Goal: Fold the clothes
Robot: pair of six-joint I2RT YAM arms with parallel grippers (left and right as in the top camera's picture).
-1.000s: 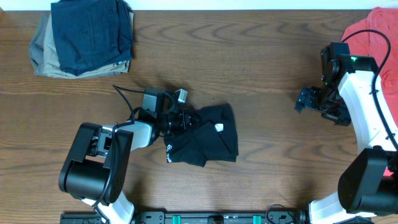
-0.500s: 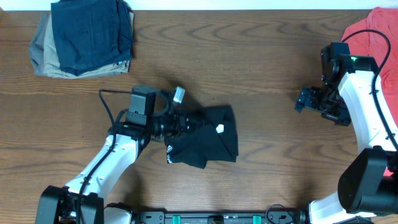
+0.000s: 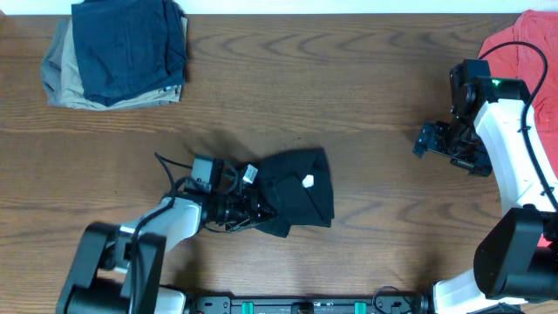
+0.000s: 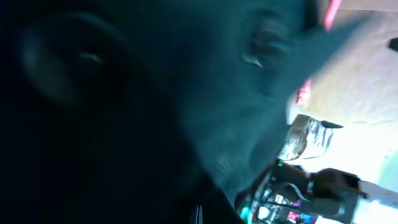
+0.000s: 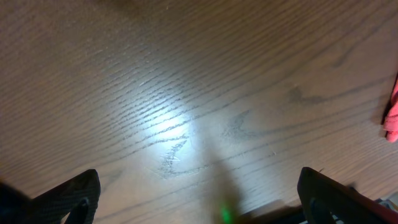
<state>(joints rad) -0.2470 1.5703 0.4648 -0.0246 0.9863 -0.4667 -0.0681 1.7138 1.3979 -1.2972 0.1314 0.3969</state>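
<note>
The wooden table is filling the whole overhead view, its grain running left to right. The right arm is reaching up along the right edge of the frame and bending back toward the middle, while the left arm is lying low across the lower left, stretching rightward toward the centre. The black shirt is sitting just below the middle of the frame as a flat, loosely folded bundle. Its long axis is running diagonally from lower left to upper right, with its tallest corner pointing to the upper right and its narrower end pointing at the left arm. Collar and sleeves are not showing clearly in the bundle. A folded navy garment is resting on a folded khaki garment in the upper left corner, well apart from the shirt. A coral-red shirt is spilling in at the upper right corner, behind the right arm. The left gripper is pressing into the shirt's lower left edge with its jaws closed, and dark cloth is covering almost all of the left wrist view. The right gripper is hovering over bare wood at the right of the table, holding nothing, its fingers standing wide apart at the bottom corners of its own view. A small white logo mark is showing on top of the shirt, near its middle.
</note>
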